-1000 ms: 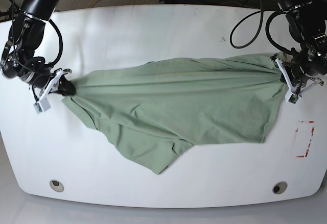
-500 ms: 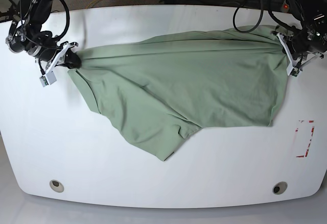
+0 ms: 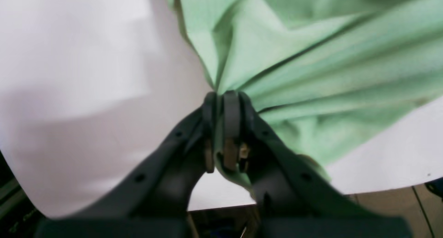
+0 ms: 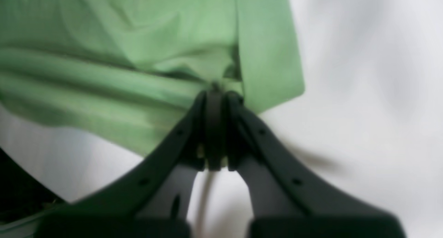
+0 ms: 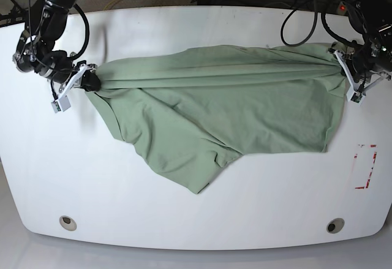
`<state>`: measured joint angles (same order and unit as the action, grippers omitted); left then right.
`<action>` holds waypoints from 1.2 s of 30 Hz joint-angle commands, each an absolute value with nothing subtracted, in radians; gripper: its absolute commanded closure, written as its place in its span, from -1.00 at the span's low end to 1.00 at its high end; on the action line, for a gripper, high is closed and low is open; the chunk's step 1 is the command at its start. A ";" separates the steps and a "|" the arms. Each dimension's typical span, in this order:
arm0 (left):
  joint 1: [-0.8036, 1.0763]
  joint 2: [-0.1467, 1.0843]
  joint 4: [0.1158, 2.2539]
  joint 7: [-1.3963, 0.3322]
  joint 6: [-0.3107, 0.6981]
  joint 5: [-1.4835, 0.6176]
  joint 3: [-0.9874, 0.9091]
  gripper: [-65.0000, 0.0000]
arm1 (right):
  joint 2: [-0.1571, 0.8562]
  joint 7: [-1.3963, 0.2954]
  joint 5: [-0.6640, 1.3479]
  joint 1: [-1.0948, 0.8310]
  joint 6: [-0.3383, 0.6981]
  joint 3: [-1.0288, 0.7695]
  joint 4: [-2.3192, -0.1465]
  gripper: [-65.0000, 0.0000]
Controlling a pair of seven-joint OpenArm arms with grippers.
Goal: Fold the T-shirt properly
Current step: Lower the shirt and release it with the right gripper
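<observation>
Cloth of the T-shirt [image 5: 220,109] stretches across the white worktop [image 5: 184,220], each end pinched by a closed claw: left claw [image 5: 343,67], right claw [image 5: 90,82]. No label or writing is readable on it.

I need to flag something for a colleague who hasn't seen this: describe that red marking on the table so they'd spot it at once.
Start at the white table, then go to the edge below the left tool. Just beyond the T-shirt lies the red outlined rectangle, flat on the surface, the only red thing there.
</observation>
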<state>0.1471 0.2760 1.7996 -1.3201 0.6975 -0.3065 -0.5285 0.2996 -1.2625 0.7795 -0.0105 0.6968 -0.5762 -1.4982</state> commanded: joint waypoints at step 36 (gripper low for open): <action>0.085 0.300 1.712 -1.256 0.698 -0.302 -0.581 0.99 | 0.166 -1.293 0.883 -0.107 0.698 -0.653 -1.580 -0.38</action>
